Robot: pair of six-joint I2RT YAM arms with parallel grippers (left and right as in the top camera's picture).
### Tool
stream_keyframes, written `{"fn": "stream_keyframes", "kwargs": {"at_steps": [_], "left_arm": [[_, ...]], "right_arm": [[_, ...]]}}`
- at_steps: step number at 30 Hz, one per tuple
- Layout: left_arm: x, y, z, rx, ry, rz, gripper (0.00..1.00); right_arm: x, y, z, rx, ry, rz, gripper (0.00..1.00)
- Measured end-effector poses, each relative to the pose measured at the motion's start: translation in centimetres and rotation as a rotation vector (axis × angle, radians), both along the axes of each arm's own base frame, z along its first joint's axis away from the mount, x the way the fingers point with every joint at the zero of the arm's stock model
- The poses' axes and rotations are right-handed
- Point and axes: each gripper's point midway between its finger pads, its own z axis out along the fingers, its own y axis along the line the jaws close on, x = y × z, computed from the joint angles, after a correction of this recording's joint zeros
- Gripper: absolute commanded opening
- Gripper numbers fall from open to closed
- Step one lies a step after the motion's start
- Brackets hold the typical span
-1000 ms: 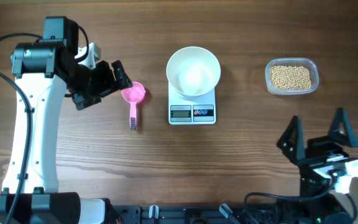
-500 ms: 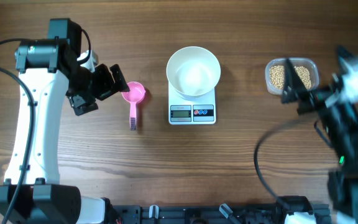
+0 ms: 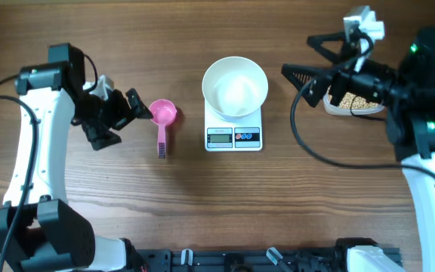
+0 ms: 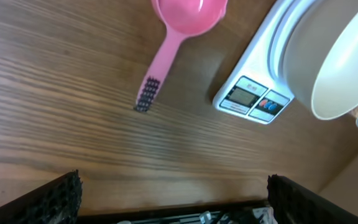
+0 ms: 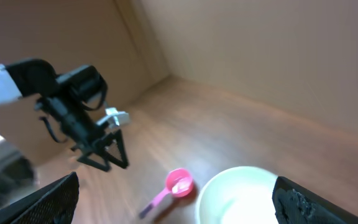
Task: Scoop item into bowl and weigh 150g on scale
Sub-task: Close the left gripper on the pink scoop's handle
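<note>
Item: my left gripper (image 4: 173, 180), jaws spread and empty, hovered just left of the pink scoop (image 4: 166, 53), presumably poised to take its handle.

Brown table (image 3: 202, 196) with straight wood grain. Beside the black left gripper (image 3: 127, 121), a pink scoop (image 3: 161, 115) with a dark dotted handle end. White bowl (image 3: 235, 87); white scale (image 3: 233, 137) with grey display, red and blue buttons. By the black right gripper (image 3: 297, 54), beige beans (image 3: 361, 103).
</note>
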Motion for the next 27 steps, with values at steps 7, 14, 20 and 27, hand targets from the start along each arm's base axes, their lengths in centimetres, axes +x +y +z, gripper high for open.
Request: {"fn": "stream_keyframes", "kwargs": {"at_steps": [7, 14, 20, 27], "left_arm": [[0.1, -1.7, -2.0, -0.029, -0.017, -0.051, 1.0], [-0.3, -1.1, -4.5, 0.039, -0.002, -0.056, 1.0], [2.1, -0.6, -6.5, 0.065, -0.074, -0.047, 0.96], [3.7, -2.4, -10.6, -0.059, -0.025, -0.069, 0.91]], "right_arm": [[0.2, -1.1, -3.3, -0.019, 0.214, -0.108, 1.0], [0.5, -3.6, -7.3, -0.127, 0.371, -0.293, 1.0], [0.7, -4.3, -7.7, -0.134, 0.398, -0.344, 1.0], [0.6, -4.4, -8.0, -0.109, 0.45, -0.369, 1.0]]}}
